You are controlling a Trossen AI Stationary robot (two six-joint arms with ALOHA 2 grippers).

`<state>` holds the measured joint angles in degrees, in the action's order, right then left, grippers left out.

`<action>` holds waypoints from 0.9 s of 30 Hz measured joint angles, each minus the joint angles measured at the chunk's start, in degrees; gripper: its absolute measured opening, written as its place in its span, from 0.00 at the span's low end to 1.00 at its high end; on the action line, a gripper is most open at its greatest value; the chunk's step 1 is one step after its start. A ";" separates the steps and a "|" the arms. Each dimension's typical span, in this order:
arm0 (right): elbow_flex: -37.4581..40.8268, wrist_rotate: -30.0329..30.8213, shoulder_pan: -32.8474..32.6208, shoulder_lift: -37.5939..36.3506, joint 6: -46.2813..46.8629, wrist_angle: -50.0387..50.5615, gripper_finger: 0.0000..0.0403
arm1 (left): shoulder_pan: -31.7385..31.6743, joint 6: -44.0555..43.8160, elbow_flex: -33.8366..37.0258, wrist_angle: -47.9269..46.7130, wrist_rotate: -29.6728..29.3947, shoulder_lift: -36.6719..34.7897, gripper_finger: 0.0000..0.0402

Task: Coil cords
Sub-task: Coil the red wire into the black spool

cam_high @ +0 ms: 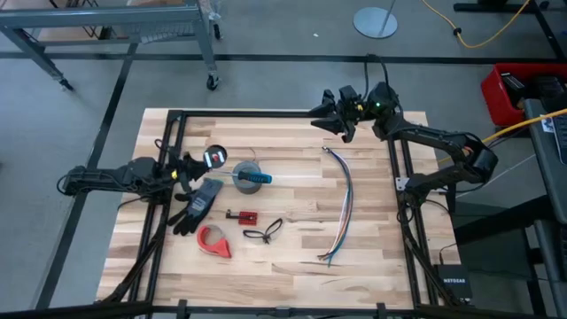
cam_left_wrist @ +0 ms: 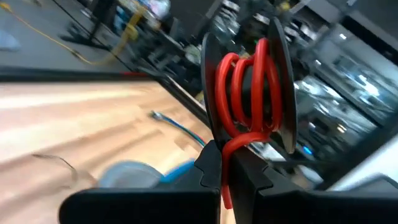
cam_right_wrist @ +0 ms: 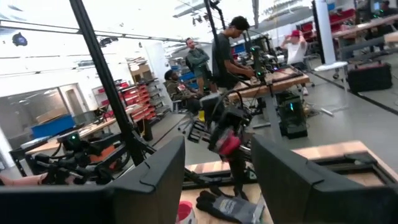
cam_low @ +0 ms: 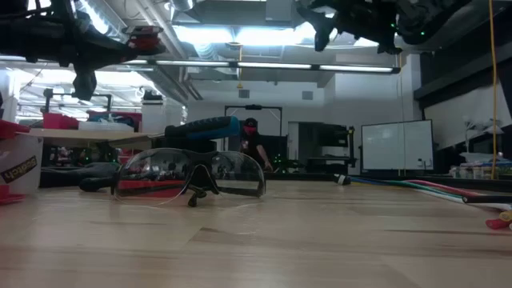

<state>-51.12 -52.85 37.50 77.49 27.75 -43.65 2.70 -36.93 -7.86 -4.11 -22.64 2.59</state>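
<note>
The left pincer (cam_high: pixel 202 161) is held above the left side of the pale wooden slatted surface (cam_high: pixel 292 257), its two dark fingers (cam_left_wrist: pixel 211 168) closed tight on the thin red cord wound into a small round coil with black disc-like parts (cam_left_wrist: pixel 249 93), which stands clear of the wood; from above the coil shows as a small round shape at the pincer's tip (cam_high: pixel 216 158). Just beside it lies a grey roll with a blue-handled tool across it (cam_high: pixel 251 175), and under the left arm a dark work glove (cam_high: pixel 198 206). Nearer the front edge lie a red tape dispenser (cam_high: pixel 213 241) and clear safety glasses (cam_low: pixel 192 174). A long multicoloured wire bundle (cam_high: pixel 344 204) runs along the right side. The right pincer (cam_high: pixel 330 115) hangs at the far right corner, its fingers partly open and empty. People stand at benches beyond.
</note>
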 joint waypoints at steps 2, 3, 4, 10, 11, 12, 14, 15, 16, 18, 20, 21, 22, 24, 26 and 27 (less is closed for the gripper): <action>1.59 0.95 -0.02 -0.59 -0.04 -0.08 0.47 | 0.00 -1.35 0.15 -0.07 3.05 0.03 0.00; 2.36 1.32 -0.02 -0.83 -0.04 -0.19 0.47 | 0.00 -1.83 0.15 0.01 4.55 0.21 0.00; 3.04 1.43 -0.02 -1.05 -0.07 -0.36 0.47 | 0.00 -2.25 0.15 0.14 6.01 0.35 0.00; 5.10 1.49 -0.02 -1.40 -0.05 -2.87 0.47 | 0.00 -3.47 0.15 -0.01 12.78 1.88 0.00; 5.12 1.78 -0.02 -1.40 -0.04 -2.86 0.47 | 0.00 -3.68 0.15 0.04 13.01 2.22 0.00; 5.12 2.04 -0.02 -1.40 -0.07 -2.89 0.47 | 0.00 -3.80 0.15 0.07 13.05 2.49 0.00; 5.12 2.35 -0.02 -1.40 -0.13 -2.98 0.47 | -0.02 -4.61 0.15 0.08 12.02 3.24 0.00; 5.12 2.35 -0.02 -1.40 -0.23 -2.96 0.47 | -0.15 -5.61 0.15 0.03 10.42 3.55 0.00; 5.12 2.35 -0.02 -1.40 -0.58 -2.96 0.47 | -0.27 -6.63 0.15 -0.03 8.70 3.82 0.00; 5.12 2.35 -0.53 -1.40 -1.04 -2.95 0.47 | -0.65 -9.30 0.15 -0.08 5.55 4.39 0.00; 5.12 2.85 -1.19 -1.40 -1.09 -2.90 0.47 | -1.13 -12.70 0.15 -0.10 3.03 4.93 0.00; 5.12 2.90 -1.49 -1.40 -1.16 -2.91 0.47 | -1.39 -14.41 0.15 -0.10 1.82 5.23 0.00; 5.12 2.91 -1.97 -1.40 -1.22 -2.88 0.47 | -1.68 -16.48 0.15 -0.10 0.76 5.53 0.00; 5.12 2.92 -2.82 -1.40 -1.43 -2.83 0.47 | -2.21 -20.21 0.15 -0.52 -1.70 6.12 0.00; 5.12 2.94 -3.79 -1.40 -2.11 -2.81 0.47 | -2.81 -23.41 0.15 -1.95 -4.10 6.79 0.00; 5.12 2.96 -4.36 -1.40 -2.60 -2.81 0.47 | -3.17 -24.83 0.15 -2.88 -5.01 7.17 0.00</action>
<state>-46.00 -49.89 33.14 76.09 25.15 -46.46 -0.47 -61.76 -7.70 -6.99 -27.65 9.76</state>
